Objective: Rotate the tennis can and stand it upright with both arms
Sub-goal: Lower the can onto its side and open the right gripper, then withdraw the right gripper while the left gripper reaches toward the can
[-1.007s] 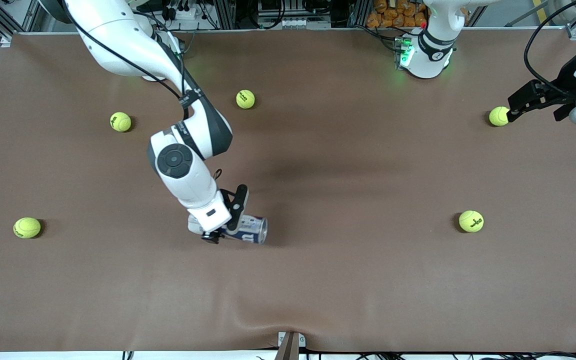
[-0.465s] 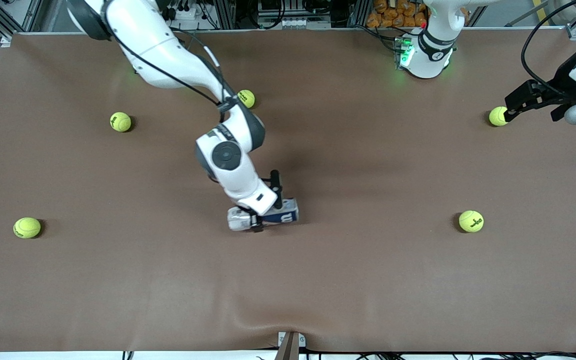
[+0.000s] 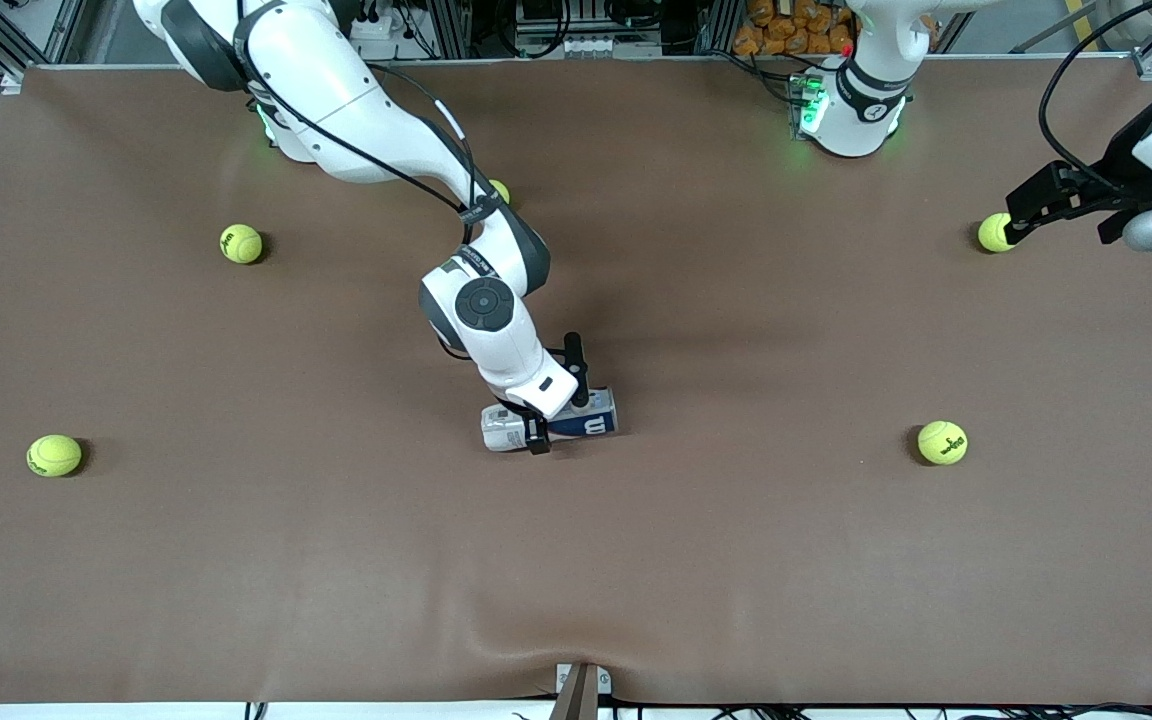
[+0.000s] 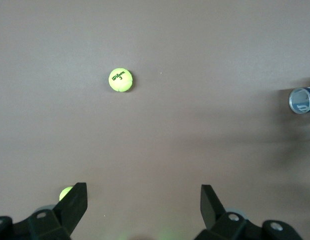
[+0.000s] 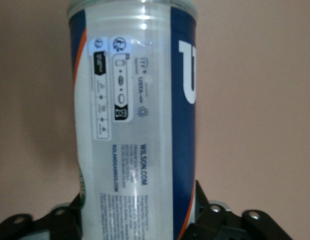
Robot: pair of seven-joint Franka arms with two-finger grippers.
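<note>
The tennis can (image 3: 596, 422) lies on its side near the middle of the table, its navy label with the white "W" facing up. My right gripper (image 3: 546, 425) is opening on the can around its middle. In the right wrist view the can (image 5: 135, 100) fills the frame between the right gripper's (image 5: 137, 207) fingers. I cannot tell whether the can touches the table. My left gripper (image 3: 1016, 215) is open and empty high above the left arm's end of the table. In the left wrist view the gripper (image 4: 144, 195) is wide open and the can's open end (image 4: 300, 100) shows far off.
Tennis balls lie scattered on the brown table: two (image 3: 240, 243) (image 3: 54, 455) toward the right arm's end, two (image 3: 941, 442) toward the left arm's end, one (image 3: 499, 190) partly hidden by the right arm. The left wrist view shows two balls (image 4: 121, 80) (image 4: 66, 192).
My right arm has carried the can toward the left arm's end and a little farther from the front camera, turning it slightly. The left gripper has hardly moved.
</note>
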